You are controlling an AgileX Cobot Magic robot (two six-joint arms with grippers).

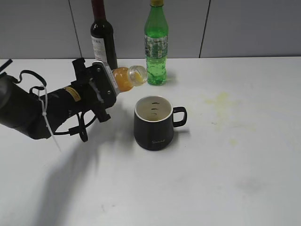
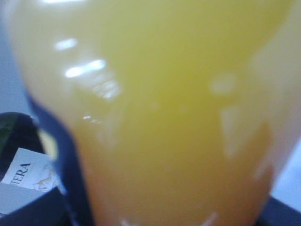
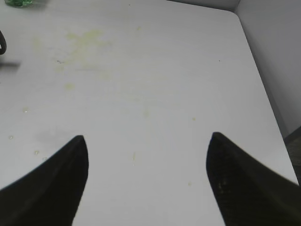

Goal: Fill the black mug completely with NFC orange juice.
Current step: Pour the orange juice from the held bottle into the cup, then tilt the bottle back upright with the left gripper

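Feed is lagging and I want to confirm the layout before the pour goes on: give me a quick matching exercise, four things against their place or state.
Things:
1. juice bottle
2. black mug
3. green soda bottle
4. right claw

Place or state:
A. standing upright at the back by the wall
B. open over bare table, holding nothing
C. tipped sideways in the left claw, mouth towards the mug
D. upright mid-table, handle to the right

Pairs: 1-C, 2-D, 3-A, 4-B

Left gripper [image 1: 109, 84] clamped, wrist tilted; right gripper [image 3: 148, 160] fingers spread.
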